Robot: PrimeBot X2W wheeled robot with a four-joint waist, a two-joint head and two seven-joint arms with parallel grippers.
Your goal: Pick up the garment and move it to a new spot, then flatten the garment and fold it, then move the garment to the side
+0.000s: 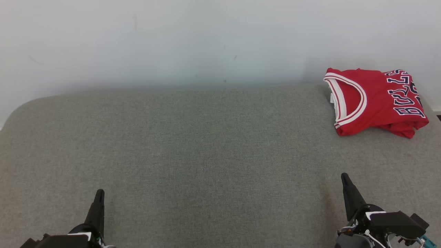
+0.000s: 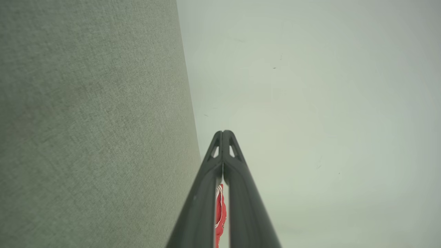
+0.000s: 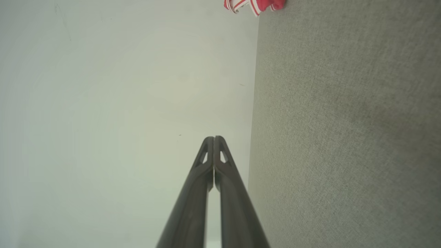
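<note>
The garment (image 1: 375,101) is a red jersey with white trim and dark lettering, folded into a compact stack at the far right corner of the grey table (image 1: 206,155). A sliver of the garment (image 2: 220,213) peeks between the left fingers in the left wrist view, far off. Its edge, the garment (image 3: 255,4), lies at the top of the right wrist view. My left gripper (image 1: 99,193) hovers at the near left, shut, holding nothing. My right gripper (image 1: 344,177) is at the near right, also shut and empty, well short of the jersey. Both tips meet in the wrist views: left gripper (image 2: 223,132), right gripper (image 3: 213,138).
A pale wall (image 1: 206,41) rises directly behind the table's far edge. The table's left far corner is rounded. The jersey lies close to the table's right edge and the wall.
</note>
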